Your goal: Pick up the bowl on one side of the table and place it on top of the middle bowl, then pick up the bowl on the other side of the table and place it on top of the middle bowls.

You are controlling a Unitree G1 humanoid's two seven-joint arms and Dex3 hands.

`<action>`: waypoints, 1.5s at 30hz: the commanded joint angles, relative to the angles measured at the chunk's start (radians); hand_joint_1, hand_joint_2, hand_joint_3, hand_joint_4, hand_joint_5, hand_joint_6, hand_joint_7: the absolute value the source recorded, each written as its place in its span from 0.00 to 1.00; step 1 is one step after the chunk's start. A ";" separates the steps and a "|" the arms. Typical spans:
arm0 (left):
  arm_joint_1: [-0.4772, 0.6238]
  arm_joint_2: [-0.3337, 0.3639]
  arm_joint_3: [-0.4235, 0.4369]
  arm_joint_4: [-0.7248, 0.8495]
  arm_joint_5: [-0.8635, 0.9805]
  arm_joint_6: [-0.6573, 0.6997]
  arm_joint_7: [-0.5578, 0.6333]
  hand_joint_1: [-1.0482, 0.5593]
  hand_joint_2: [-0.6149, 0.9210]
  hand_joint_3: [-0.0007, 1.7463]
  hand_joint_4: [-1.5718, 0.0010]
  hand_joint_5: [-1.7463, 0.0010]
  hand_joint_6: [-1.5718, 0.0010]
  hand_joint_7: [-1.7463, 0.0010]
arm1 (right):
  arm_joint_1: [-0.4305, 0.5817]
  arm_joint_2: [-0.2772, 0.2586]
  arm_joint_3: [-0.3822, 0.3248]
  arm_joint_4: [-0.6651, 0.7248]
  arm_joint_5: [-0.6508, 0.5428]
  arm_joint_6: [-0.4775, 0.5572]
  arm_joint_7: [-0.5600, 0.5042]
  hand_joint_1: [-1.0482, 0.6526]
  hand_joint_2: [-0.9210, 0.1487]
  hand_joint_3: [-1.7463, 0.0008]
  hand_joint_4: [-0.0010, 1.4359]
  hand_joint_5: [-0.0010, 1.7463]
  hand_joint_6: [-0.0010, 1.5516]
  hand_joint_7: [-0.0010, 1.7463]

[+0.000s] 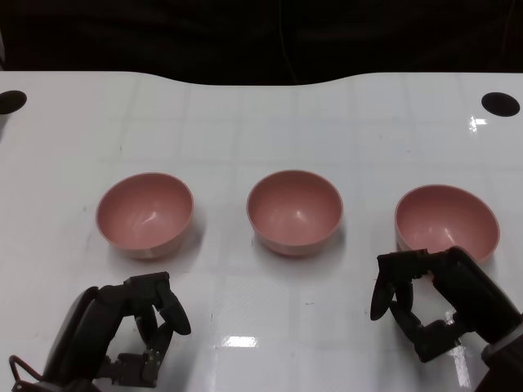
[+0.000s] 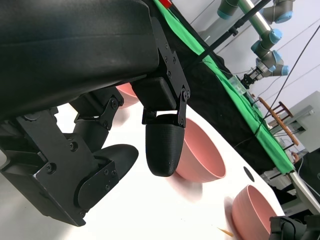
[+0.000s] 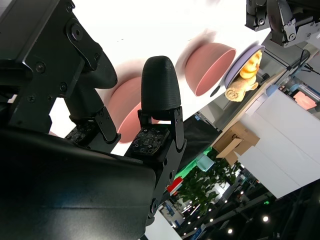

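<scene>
Three pink bowls stand in a row across the white table: the left bowl (image 1: 145, 214), the middle bowl (image 1: 294, 211) and the right bowl (image 1: 447, 222). All are upright and apart from each other. My left hand (image 1: 131, 331) hovers just in front of the left bowl, fingers nearly closed, holding nothing. Close to the near rim of the right bowl is my right hand (image 1: 425, 298), fingers nearly closed and empty, and I cannot tell if it touches the rim. The left wrist view shows the middle bowl (image 2: 200, 155) and the right bowl (image 2: 255, 210) beyond its fingers (image 2: 162, 145). Two pink bowls (image 3: 210, 67) show past the right wrist's fingers (image 3: 160, 85).
The white table (image 1: 261, 122) has black round holes at its far left corner (image 1: 11, 101) and far right corner (image 1: 500, 104). Its far edge meets a dark backdrop. Bare table lies between the bowls and my hands.
</scene>
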 commanded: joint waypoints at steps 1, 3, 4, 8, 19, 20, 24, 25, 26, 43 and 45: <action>0.003 0.015 0.007 -0.005 0.001 -0.002 0.009 0.64 0.57 0.83 0.39 0.09 0.40 0.28 | -0.001 -0.009 -0.009 -0.006 0.013 -0.004 0.003 0.72 0.78 0.04 0.65 1.00 0.61 0.71; 0.004 0.015 0.007 -0.005 0.001 -0.001 0.009 0.64 0.57 0.83 0.40 0.08 0.40 0.28 | -0.001 -0.009 -0.009 -0.007 0.013 -0.003 0.004 0.72 0.78 0.04 0.65 1.00 0.61 0.71; 0.004 0.016 0.007 -0.005 0.001 -0.001 0.009 0.64 0.57 0.83 0.40 0.08 0.40 0.28 | -0.001 -0.010 -0.008 -0.007 0.013 -0.005 0.005 0.72 0.79 0.04 0.65 1.00 0.61 0.71; 0.005 0.014 0.008 -0.006 0.002 0.000 0.011 0.64 0.57 0.83 0.40 0.09 0.40 0.27 | 0.001 -0.010 -0.007 -0.009 0.017 -0.004 0.009 0.71 0.79 0.04 0.65 1.00 0.61 0.72; 0.001 0.003 0.018 0.011 -0.012 -0.023 0.029 0.64 0.58 0.82 0.40 0.09 0.41 0.29 | 0.002 -0.008 -0.009 -0.010 0.020 -0.007 0.017 0.70 0.78 0.05 0.64 0.99 0.60 0.72; -0.001 -0.001 0.021 0.018 -0.015 -0.032 0.035 0.63 0.58 0.81 0.41 0.09 0.41 0.31 | 0.003 -0.008 -0.009 -0.011 0.021 -0.004 0.018 0.70 0.78 0.05 0.64 0.99 0.60 0.72; -0.009 -0.011 0.034 0.046 -0.025 -0.066 0.053 0.63 0.61 0.72 0.47 0.24 0.41 0.49 | 0.005 -0.006 -0.009 -0.015 0.023 -0.004 0.020 0.71 0.77 0.05 0.64 1.00 0.60 0.72; -0.007 -0.012 0.039 0.045 -0.030 -0.067 0.054 0.63 0.61 0.71 0.47 0.27 0.41 0.52 | 0.006 -0.005 -0.009 -0.016 0.022 -0.005 0.019 0.71 0.77 0.05 0.64 1.00 0.60 0.72; -0.005 -0.013 0.042 0.043 -0.032 -0.067 0.053 0.62 0.64 0.66 0.48 0.31 0.42 0.57 | 0.006 -0.005 -0.009 -0.017 0.022 -0.006 0.018 0.71 0.77 0.05 0.64 1.00 0.60 0.72; 0.078 0.023 0.082 -0.346 0.303 0.324 0.174 0.37 1.00 0.03 0.71 0.71 0.66 1.00 | 0.016 -0.001 -0.011 -0.040 0.014 -0.001 0.010 0.71 0.79 0.03 0.65 1.00 0.60 0.73; 0.087 0.026 0.072 -0.418 0.350 0.420 0.161 0.37 0.99 0.02 0.72 0.73 0.69 1.00 | 0.020 -0.002 -0.011 -0.046 0.011 0.003 0.010 0.71 0.78 0.02 0.65 1.00 0.60 0.73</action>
